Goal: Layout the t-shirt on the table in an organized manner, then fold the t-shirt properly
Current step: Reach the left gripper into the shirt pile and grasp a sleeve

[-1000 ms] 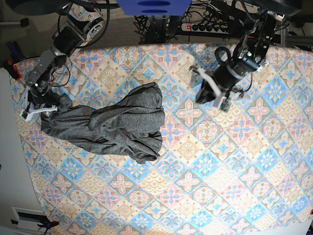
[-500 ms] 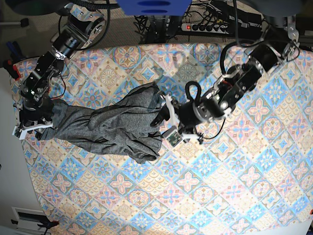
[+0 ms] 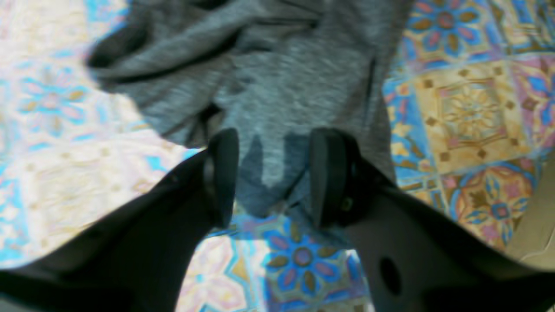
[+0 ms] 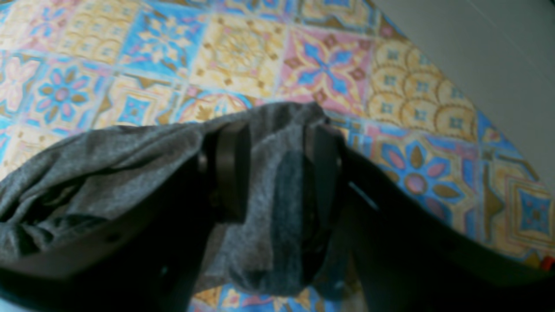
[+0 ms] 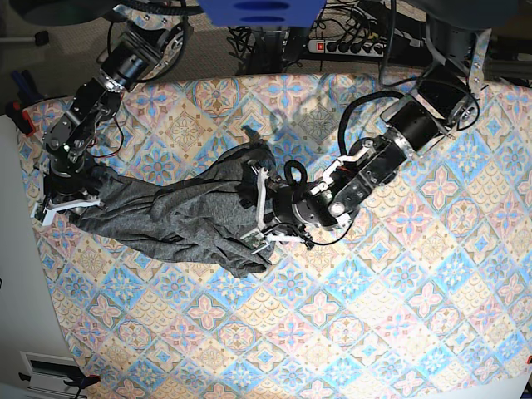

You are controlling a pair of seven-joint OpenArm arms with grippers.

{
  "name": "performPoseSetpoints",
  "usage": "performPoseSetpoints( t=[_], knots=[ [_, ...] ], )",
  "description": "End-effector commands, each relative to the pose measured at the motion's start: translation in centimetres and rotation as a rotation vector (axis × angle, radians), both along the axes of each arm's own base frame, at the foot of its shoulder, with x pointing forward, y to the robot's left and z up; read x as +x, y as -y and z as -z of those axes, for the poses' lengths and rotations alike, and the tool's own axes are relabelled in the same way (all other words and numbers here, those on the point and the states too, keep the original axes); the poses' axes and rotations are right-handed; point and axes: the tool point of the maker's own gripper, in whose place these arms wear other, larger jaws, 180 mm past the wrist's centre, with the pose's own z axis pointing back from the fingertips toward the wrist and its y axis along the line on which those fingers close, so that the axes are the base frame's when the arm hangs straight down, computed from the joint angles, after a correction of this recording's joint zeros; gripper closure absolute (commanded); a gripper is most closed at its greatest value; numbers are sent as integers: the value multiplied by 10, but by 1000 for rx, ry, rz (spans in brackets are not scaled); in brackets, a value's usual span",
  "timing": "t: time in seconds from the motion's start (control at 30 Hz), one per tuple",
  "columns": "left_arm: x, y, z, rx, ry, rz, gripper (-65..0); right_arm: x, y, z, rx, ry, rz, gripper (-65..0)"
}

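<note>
While the t-shirt (image 5: 191,212) lay bunched on the table (image 5: 399,291), its end was beneath the right gripper's parted fingers. Its other edge was straddled by the left gripper's (image 3: 271,173) parted, unclosed jaws.

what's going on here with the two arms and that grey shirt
A two-armed robot is working on a crumpled grey t-shirt on the patterned table. The right gripper is part open and empty above the cloth at one end. The left gripper is at the other end, fingers apart over the shirt's edge. The shirt is not yet spread flat.
</note>
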Motion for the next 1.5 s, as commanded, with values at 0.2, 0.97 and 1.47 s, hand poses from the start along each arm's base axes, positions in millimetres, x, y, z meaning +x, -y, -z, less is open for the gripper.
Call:
performPoseSetpoints(
  t=[0.2, 0.97, 1.47],
  knots=[
    [8, 5, 28, 112, -15, -33, -263, 6, 6, -18, -32, 50, -2, -229],
    [8, -36, -21, -166, 16, -334, 0, 5, 6, -16, -33, 46, -2, -229],
    [-18, -59, -18, -153, 20, -356, 0, 11, -2, -15, -31, 44, -27, -231]
  ],
)
